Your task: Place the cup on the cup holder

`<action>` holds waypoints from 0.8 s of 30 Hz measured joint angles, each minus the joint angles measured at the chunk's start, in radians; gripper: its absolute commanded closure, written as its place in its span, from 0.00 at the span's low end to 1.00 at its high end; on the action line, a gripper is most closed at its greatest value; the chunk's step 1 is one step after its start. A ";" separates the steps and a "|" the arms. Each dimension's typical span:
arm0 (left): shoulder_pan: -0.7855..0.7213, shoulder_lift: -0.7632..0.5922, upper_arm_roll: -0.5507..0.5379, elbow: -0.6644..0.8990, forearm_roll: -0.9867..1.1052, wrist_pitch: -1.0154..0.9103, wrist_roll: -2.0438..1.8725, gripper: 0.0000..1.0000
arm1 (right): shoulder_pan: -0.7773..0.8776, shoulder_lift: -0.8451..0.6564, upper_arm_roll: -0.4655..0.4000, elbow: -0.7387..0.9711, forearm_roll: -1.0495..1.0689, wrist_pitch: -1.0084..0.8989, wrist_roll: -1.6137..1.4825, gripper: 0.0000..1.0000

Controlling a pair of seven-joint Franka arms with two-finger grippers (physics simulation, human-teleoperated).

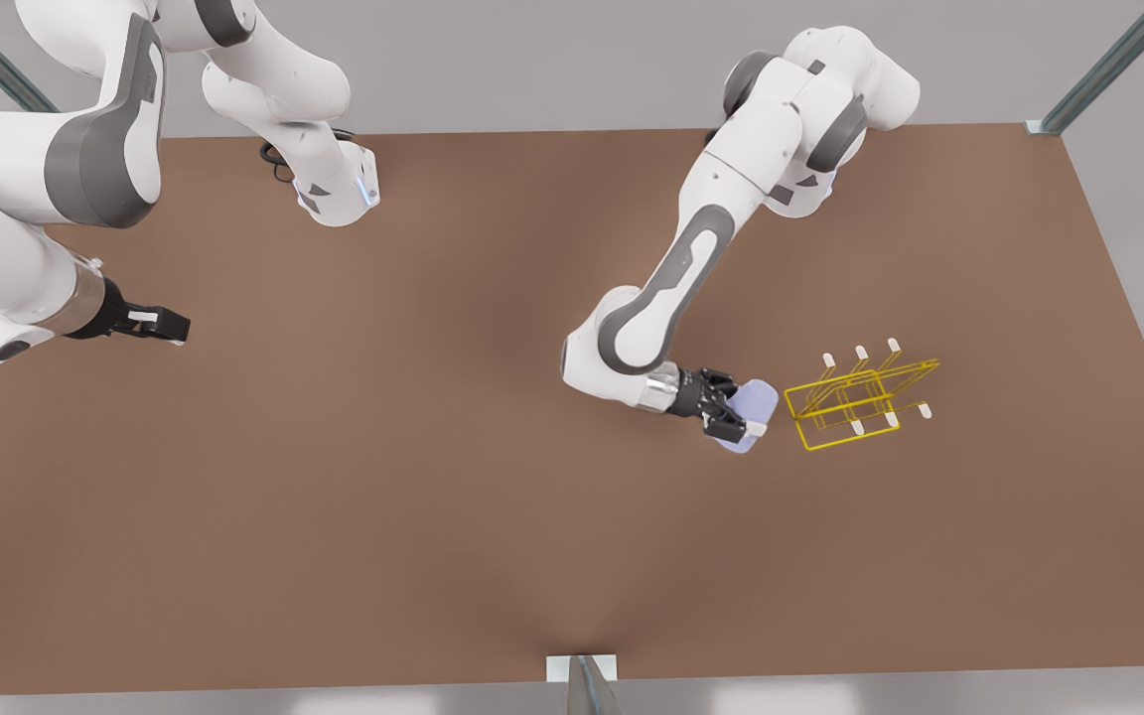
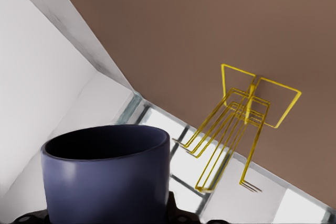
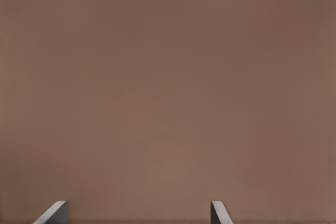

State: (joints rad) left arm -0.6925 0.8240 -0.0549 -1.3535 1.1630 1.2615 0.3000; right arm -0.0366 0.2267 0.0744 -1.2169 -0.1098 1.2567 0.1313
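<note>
The pale lavender-blue cup [image 1: 761,399] is held above the brown table, with my left gripper [image 1: 739,409] shut on its sides. In the left wrist view the cup [image 2: 107,182] looks darker and its open mouth shows. The yellow wire cup holder [image 1: 865,397] with white-tipped prongs stands just to the front view's right of the cup, a short gap away. From the left wrist, the cup holder [image 2: 247,114] lies beyond the cup. My right gripper [image 1: 170,326] waits open at the front view's far left. Its two fingertips [image 3: 56,212] stand well apart over bare table.
The brown table [image 1: 433,477] spreads wide between the two arms. Metal frame posts [image 1: 1108,65] rise at the far corners and a bracket [image 1: 582,675] sits at the near edge. The table's edge runs well away from the cup holder.
</note>
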 measured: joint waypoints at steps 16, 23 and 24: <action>0.143 0.057 0.015 0.094 0.472 0.020 0.393 0.40 | -0.001 0.000 0.000 0.000 0.001 0.000 0.002 0.00; 0.204 0.020 0.019 0.027 0.484 0.048 0.567 0.40 | -0.001 0.001 -0.001 0.000 0.001 0.000 0.002 0.00; 0.214 0.017 0.019 0.017 0.478 0.048 0.589 0.40 | -0.002 0.002 -0.001 0.000 0.001 0.000 0.002 0.00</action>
State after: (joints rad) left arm -0.4785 0.8407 -0.0358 -1.3363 1.6408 1.3096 0.8891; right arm -0.0383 0.2282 0.0736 -1.2169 -0.1093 1.2567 0.1336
